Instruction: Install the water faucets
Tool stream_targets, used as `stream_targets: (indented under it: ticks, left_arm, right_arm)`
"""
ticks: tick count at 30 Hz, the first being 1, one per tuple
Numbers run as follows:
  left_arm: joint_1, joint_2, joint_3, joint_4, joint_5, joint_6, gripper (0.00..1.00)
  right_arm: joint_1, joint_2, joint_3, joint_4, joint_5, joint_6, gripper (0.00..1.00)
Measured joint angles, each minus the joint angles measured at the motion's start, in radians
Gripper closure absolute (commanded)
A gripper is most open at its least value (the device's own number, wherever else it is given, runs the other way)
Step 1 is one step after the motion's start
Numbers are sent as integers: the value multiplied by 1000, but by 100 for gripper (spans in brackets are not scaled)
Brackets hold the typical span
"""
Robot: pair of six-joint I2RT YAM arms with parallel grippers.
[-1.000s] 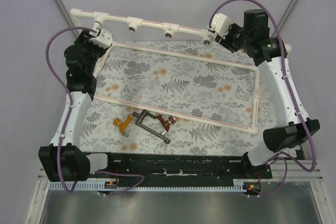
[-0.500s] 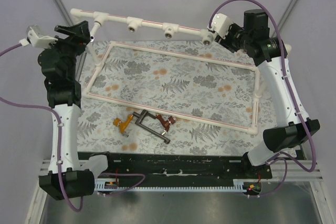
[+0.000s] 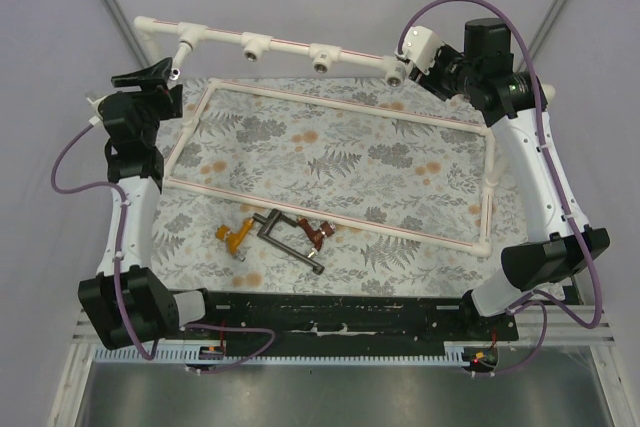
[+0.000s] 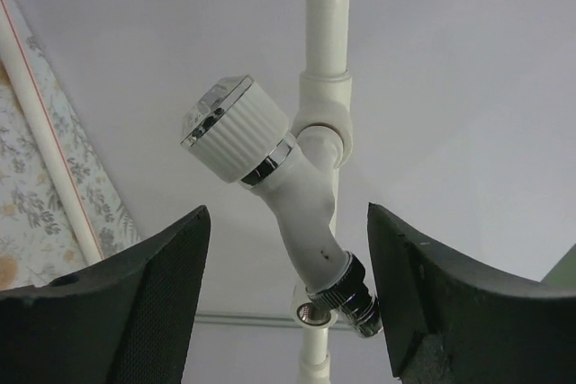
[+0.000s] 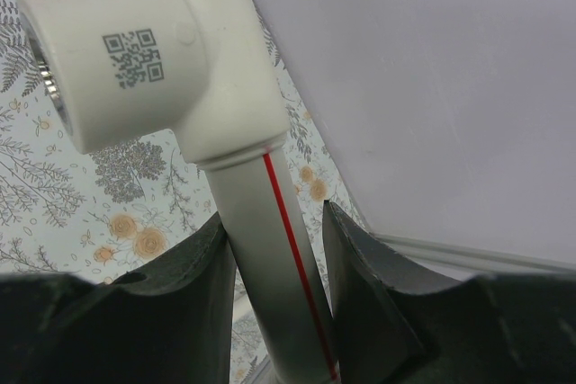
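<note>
Overhead and wrist views of a two-armed robot at a table with a floral mat (image 3: 380, 167).

At far left, the left gripper (image 3: 150, 75) is spread wide and grasps nothing. The white faucet (image 4: 279, 186) stands between its jaws, touching neither. It sits in the leftmost socket of the raised white rail (image 3: 290, 45). Whether it is screwed fully home cannot be told.

On the mat near the arm bases lie three loose faucets, close together: orange (image 3: 233, 237), dark grey (image 3: 290, 244) and red-brown (image 3: 320, 235). They rest just outside the near bar of a low pipe frame (image 3: 330, 209).

At right, the right gripper (image 5: 274, 249) is clenched on the rail just beside its end tee (image 5: 135, 51).

Risks, as a judgement: a sideways pull-out by the left arm could catch the white faucet's knob with a finger and twist it. If the right grip slips, the rail could turn as the next faucet is threaded in. The loose faucets lie so close that picking one may nudge another.

Room: the tent wall crowds the rail's left end. The mat's middle is open. Three sockets along the rail stand bare.
</note>
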State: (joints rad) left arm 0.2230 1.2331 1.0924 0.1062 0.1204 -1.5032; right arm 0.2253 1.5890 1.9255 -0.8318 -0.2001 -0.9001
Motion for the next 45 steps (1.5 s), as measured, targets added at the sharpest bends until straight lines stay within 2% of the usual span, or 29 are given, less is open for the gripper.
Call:
stream_targets:
  ticks: [8,11,13,16,23,26,31,34,37,41,45]
  left_arm:
    - [2,97,5,184,73,-100,72]
    - [0,125,13,224,101,-82,81]
    - [2,138,25,236,113,-21,86]
    - [4,142,58,211,127,186,89]
    - [-10,113,95,148,155,904,98]
    - [-30,92,95,125,167,1227,98]
    - [-47,80,89,108,188,1603,98]
    - [-48,80,84,110,214,1745,98]
    - [-48,80,84,108,222,1819,98]
    - [-48,80,84,108,223,1843,89]
    - [-49,79,84,108,215,1833,89]
  right_arm:
    - [2,0,-1,2,6,-1,100]
    - [2,0,-3,9,13,1,100]
    - [2,0,-3,13,15,2,100]
    - [2,0,-5,16,16,2,100]
    - [2,0,-5,13,12,2,100]
    - [2,0,-5,10,8,1,100]
    - [2,-1,-4,7,6,0,100]
    - [2,-2,-4,5,6,0,100]
    - [2,-2,-4,5,6,0,100]
    - [2,-2,-4,5,5,0,100]
    - [2,-2,-4,5,5,0,100]
